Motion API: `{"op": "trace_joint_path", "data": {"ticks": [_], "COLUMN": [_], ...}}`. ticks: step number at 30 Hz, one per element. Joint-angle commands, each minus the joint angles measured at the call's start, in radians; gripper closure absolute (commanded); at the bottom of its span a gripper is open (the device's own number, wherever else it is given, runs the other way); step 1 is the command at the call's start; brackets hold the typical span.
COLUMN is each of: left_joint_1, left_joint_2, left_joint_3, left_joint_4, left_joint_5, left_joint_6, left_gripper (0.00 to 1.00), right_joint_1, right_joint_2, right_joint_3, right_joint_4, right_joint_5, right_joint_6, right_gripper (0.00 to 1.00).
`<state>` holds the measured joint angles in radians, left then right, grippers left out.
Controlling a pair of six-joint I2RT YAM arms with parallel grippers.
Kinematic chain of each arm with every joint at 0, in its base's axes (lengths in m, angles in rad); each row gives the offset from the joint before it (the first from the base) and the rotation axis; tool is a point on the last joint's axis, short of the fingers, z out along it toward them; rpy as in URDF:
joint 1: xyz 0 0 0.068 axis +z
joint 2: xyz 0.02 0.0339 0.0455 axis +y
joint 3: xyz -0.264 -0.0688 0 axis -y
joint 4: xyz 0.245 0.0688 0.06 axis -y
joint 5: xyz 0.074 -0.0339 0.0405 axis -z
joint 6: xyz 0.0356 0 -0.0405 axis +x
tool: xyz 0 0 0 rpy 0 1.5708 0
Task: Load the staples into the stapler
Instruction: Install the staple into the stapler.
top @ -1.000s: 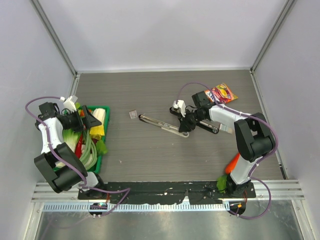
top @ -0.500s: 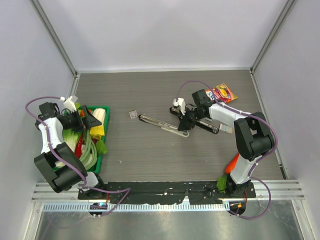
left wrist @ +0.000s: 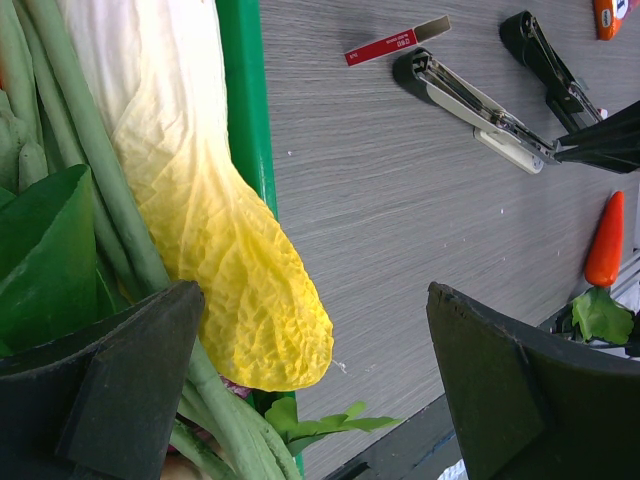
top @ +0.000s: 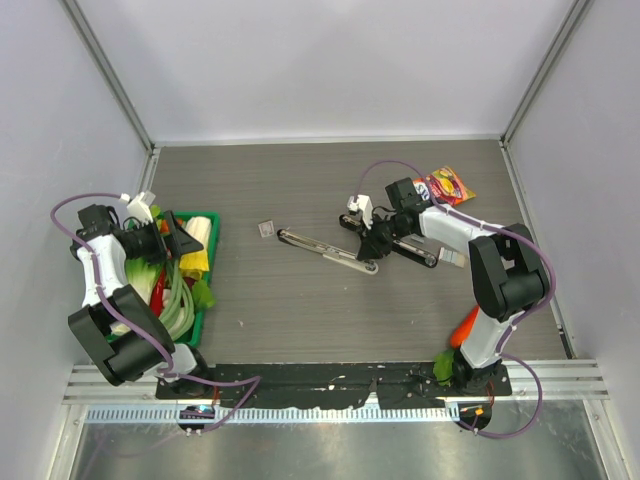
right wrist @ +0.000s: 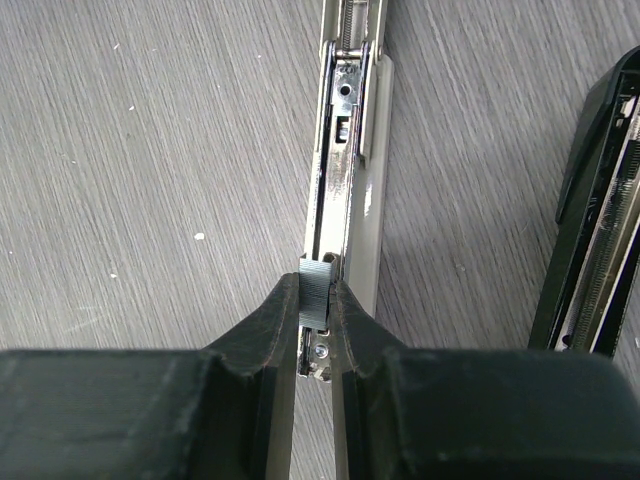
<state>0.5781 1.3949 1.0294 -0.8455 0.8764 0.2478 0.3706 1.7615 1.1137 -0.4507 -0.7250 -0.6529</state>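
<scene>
- Grey wood-grain table (top: 300, 310) inside white walls, with a green tray (left wrist: 240, 100) of vegetables at its left edge.
- Silver stapler (top: 325, 250) lies opened flat mid-table with its magazine channel facing up. In the top view its long axis runs diagonally from far-left to near-right.
- Right gripper (right wrist: 317, 292) is clamped on a short strip of staples (right wrist: 316, 278) at the near-right end of that channel. Whether the strip touches the rail or sits just above it cannot be told.
- The strip's ribs lie crosswise, so its long axis is judged to be in line with the channel.
- Staples box (top: 265, 229) rests just off the stapler's far-left end, apart from it.
- Left gripper (top: 185, 237) is spread wide over the tray and holds nothing.
- A black stapler (right wrist: 600, 250) lies just beside the silver one, on its right.
- Risk: the strip sits at the very end of the rail. If let go while tilted, it could straddle a channel wall or topple onto the table.
- Risk: nothing braces the stapler, so downward or sideways pressure from the pads could skid it.
</scene>
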Motion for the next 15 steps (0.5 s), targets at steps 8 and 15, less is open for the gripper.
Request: {"op": "trace_joint_path", "data": {"ticks": [8,15], "left_joint_1": [0.009,0.009], "left_joint_2": [0.013,0.012], "left_joint_3": [0.009,0.008], "left_joint_4": [0.003,0.003], "left_joint_5": [-0.002,-0.002], "left_joint_6": [0.015,0.015], "left_gripper": [0.0,0.0], "right_joint_1": [-0.006,-0.001], "right_joint_2": [0.024,0.033], "right_joint_3": [0.031,0.031], "right_joint_4": [-0.022,-0.01], "right_joint_5": [-0.002,0.019], "right_joint_6": [-0.025,-0.025], "right_gripper": [0.92,0.92]}}
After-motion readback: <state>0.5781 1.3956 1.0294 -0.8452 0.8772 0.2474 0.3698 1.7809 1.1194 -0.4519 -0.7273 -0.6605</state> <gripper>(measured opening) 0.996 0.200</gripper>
